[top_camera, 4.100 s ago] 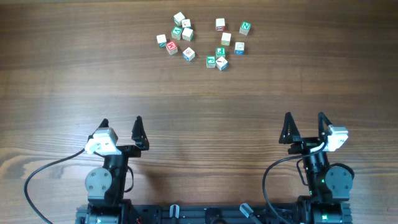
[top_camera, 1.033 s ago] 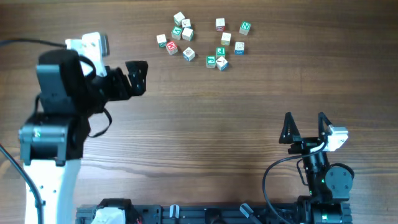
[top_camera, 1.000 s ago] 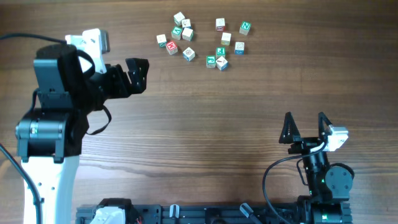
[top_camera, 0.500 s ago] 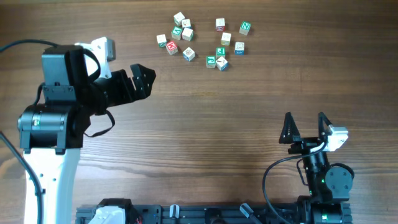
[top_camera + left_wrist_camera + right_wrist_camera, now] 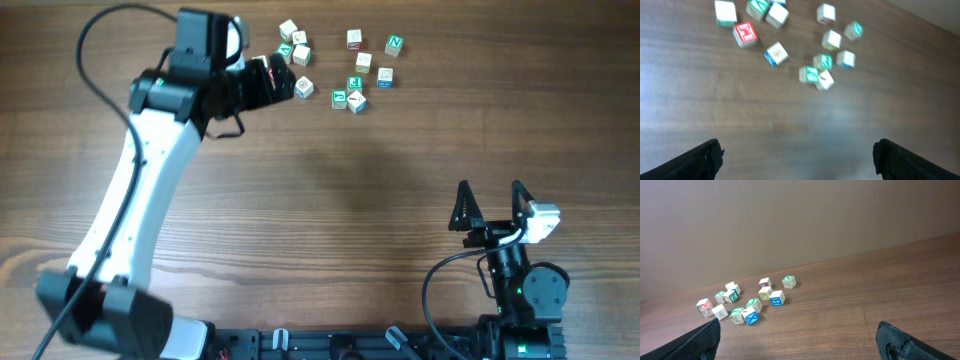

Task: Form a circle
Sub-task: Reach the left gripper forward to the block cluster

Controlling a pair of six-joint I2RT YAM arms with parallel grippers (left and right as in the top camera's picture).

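While hanging over the left fringe of the letter cubes (image 5: 363, 62), spread fully wide at the left gripper (image 5: 283, 80), with nothing pinched. Same deal at the right gripper (image 5: 490, 190): gaping, empty, tips pointing away from the base, parked near the front edge. Underneath, just dark wood-grain table (image 5: 330, 200), and behind it a plain brownish wall (image 5: 790, 225) in the right wrist view. Reaching far out on the left: white arm link (image 5: 140, 190) slanting up from the base at bottom left, wrist turned rightward toward the cubes, black cable (image 5: 84, 42) looping off the back. Not a circle yet, only a loose scatter at the far middle of the table. From overhead, hiding a couple of the leftmost cubes; from the left wrist view, looking at a blurry red-faced cube (image 5: 745, 34) ahead of the fingers. Out at the far right of the scatter, a green-faced cube (image 5: 394, 44), well apart from both grippers.
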